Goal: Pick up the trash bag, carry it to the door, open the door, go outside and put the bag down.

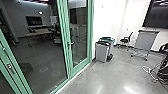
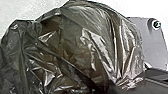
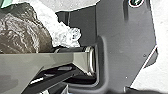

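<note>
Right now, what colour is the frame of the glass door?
Green; the door frame shows best in the head view.

No legible text, label, brand, number or sign is noted. Beyond the glass (image 1: pixel 42 61), high up, a small red-lit mark (image 1: pixel 40 12) is observed; it is too small to read, wording undetermined.

The smooth grey floor (image 1: pixel 112 80) carries two bins near its far left corner, a grey one (image 1: pixel 102 53) and, just beside it, a green-topped one (image 1: pixel 107 39). A black chair (image 1: pixel 127 39) and a wheeled grey stand (image 1: pixel 144 41) are near the far edge; toward the right edge is perhaps another chair (image 1: pixel 163 68).
</note>
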Robot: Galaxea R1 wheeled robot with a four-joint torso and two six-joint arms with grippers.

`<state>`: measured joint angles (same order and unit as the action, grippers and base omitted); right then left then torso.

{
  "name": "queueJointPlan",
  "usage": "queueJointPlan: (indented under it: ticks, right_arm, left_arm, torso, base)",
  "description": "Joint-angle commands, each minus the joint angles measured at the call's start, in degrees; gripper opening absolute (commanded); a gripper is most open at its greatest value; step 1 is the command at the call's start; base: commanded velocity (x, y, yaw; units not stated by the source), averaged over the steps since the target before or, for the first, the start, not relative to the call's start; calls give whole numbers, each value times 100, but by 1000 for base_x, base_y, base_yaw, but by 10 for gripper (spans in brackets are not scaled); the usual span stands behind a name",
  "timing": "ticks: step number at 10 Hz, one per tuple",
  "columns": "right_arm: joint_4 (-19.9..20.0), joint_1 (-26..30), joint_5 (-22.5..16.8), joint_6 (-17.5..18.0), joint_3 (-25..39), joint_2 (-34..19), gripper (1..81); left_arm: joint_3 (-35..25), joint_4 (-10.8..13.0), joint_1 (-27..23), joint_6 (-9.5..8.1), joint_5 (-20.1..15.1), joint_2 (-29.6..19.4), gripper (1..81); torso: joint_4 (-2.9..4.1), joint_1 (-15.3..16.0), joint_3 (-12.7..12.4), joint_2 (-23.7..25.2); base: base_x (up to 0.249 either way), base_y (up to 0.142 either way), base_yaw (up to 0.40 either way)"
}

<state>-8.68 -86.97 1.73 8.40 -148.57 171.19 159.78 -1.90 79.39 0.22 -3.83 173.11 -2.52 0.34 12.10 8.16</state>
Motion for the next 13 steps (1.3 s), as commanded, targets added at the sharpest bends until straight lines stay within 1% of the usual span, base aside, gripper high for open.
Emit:
queueJointPlan:
  ticks: [1,8,13]
  right_arm:
    - [-46,236,-296,-23,48,32,811]
    - [-46,219,-296,-23,48,32,811]
    - [-55,219,-296,-23,48,32,811]
  left_arm:
    - [18,23,-323,48,-329,-39,10]
    - [18,32,-331,48,-329,-39,10]
    - [18,32,-331,48,-329,-30,10]
  torso:
    - [0,0,0,0]
    - [0,0,0,0]
    - [0,0,0,0]
  base:
    - [155,0,0]
    - [155,0,0]
    - [155,-61,0]
